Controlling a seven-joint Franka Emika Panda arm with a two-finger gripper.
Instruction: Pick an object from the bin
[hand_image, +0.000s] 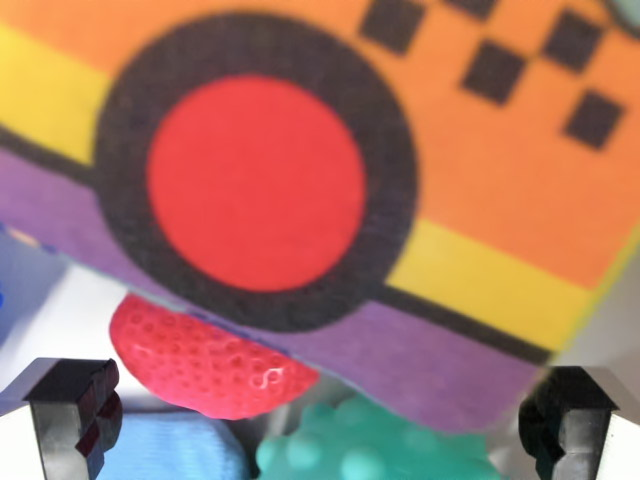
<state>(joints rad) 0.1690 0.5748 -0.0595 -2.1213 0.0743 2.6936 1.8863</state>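
A large soft toy block (320, 170) fills most of the wrist view, very close and blurred: orange with a red disc in a black ring, yellow and purple bands, black checks at the top right. Under its lower edge peeks a red dimpled strawberry-like toy (205, 365). A teal knobbly ball (375, 450) lies at the bottom middle, with a light blue object (185, 450) to its left. My gripper (325, 420) is open, its two black fingertips (75, 410) standing at the bottom corners with the toys between them, nothing gripped.
A pale, bluish-white surface (45, 300), perhaps the bin's wall or floor, shows at the wrist view's left. A grey patch (615, 330) shows at the right edge. The objects lie piled closely together.
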